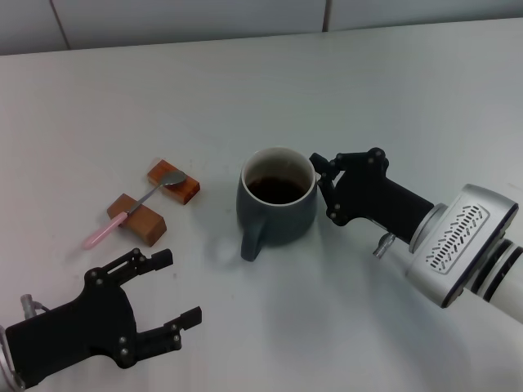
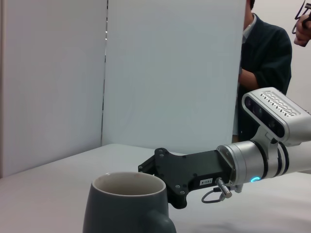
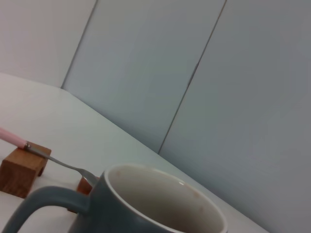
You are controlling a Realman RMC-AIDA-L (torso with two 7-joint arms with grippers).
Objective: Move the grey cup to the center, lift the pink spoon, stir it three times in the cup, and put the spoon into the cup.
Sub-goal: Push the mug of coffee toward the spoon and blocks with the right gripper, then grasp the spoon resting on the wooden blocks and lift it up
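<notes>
The grey cup (image 1: 278, 214) stands upright near the middle of the table, its handle toward me and its inside dark. It also shows in the left wrist view (image 2: 127, 206) and the right wrist view (image 3: 146, 206). My right gripper (image 1: 324, 188) is shut right beside the cup's right side, at rim height; it also shows in the left wrist view (image 2: 161, 185). The pink spoon (image 1: 135, 206) lies across two brown wooden blocks left of the cup, and shows in the right wrist view (image 3: 53, 160). My left gripper (image 1: 180, 287) is open and empty near the table's front left.
The two wooden blocks (image 1: 184, 186) (image 1: 139, 219) hold the spoon off the white table (image 1: 392, 90). A grey wall runs along the far edge. A person (image 2: 265, 73) stands beyond the table in the left wrist view.
</notes>
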